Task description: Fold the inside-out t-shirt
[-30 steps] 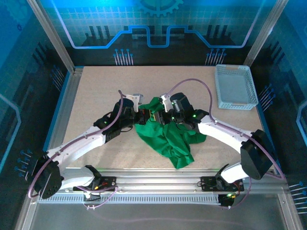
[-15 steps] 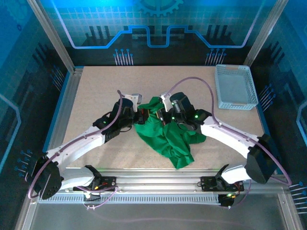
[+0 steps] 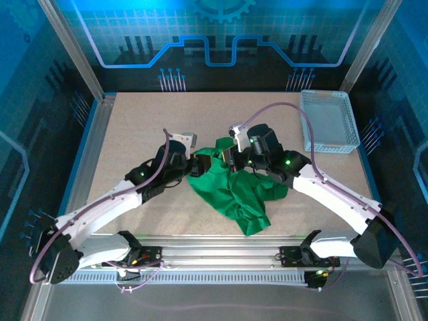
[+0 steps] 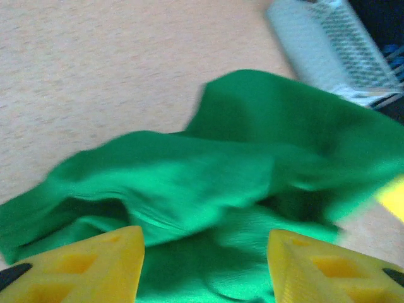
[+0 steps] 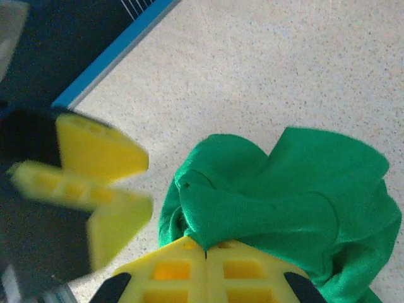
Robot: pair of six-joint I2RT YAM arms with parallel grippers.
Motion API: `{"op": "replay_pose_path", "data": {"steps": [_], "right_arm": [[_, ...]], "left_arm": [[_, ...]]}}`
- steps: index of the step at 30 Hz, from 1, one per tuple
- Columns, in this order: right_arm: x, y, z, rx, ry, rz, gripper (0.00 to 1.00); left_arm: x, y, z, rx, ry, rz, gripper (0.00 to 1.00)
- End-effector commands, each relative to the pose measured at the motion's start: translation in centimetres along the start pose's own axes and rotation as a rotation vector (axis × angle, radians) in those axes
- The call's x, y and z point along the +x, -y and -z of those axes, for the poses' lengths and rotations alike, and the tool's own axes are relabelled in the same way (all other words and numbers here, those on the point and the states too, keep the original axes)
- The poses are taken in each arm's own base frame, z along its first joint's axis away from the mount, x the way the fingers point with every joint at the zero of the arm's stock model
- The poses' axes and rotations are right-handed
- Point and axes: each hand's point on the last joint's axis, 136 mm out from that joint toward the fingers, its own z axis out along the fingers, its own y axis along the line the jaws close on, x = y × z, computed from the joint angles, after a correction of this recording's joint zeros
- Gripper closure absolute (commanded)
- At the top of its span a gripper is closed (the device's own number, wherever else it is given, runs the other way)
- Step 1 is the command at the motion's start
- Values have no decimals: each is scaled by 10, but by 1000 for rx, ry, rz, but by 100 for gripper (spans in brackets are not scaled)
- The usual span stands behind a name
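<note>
The inside-out t-shirt (image 3: 234, 194) lies on the table (image 3: 134, 127) as a crumpled heap just toward 6 o'clock of the centre. Its upper edge is drawn up at the heap's 12 o'clock, and nothing is spread flat yet.

The largest risk is judged to be a one-sided pull. With the cloth held at a single bunched point, any lift would drag the whole heap along or twist it rather than open it. Several layers may also be caught in that pinch, which would hide the sleeves and hem. A smaller risk is cloth snagging on the free fingers, since folds lie between them. The two wrists are also close enough that a knock is possible.

The left arm (image 3: 107, 207) is stretched long and low from its base at 7 o'clock, with the wrist aimed toward 3 o'clock. The right arm (image 3: 334, 194) is bent out toward 4 o'clock, and its wrist is brought over the shirt's upper edge, aimed toward 9 o'clock.

The left fingers (image 3: 195, 164) are spread apart and grip nothing. The right fingers (image 5: 205, 262) are pressed together on a fold of the shirt.
</note>
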Motion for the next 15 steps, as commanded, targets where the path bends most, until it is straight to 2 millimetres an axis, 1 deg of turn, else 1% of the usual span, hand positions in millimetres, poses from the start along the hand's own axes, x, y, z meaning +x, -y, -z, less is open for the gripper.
{"op": "replay_pose_path", "data": {"steps": [1, 3, 7, 9, 11, 13, 15], "right_arm": [[-18, -7, 11, -27, 40, -24, 100], [-19, -10, 9, -39, 43, -26, 100], [-18, -16, 8, -59, 48, -9, 100], [-18, -18, 10, -64, 54, -2, 100], [-19, -16, 14, -56, 65, -2, 100], [-21, -17, 19, -54, 79, 5, 100], [-25, -17, 27, -45, 94, 11, 100]], "left_arm": [[-2, 26, 7, 106, 29, -34, 43], [3, 32, 2, 112, 14, -29, 42], [4, 29, -11, 89, 1, 4, 42], [6, 23, -20, 44, -19, 15, 47], [10, 19, -28, 17, -35, 15, 50], [14, 16, -34, 1, -48, 9, 54], [18, 12, -38, -15, -61, -1, 66]]}}
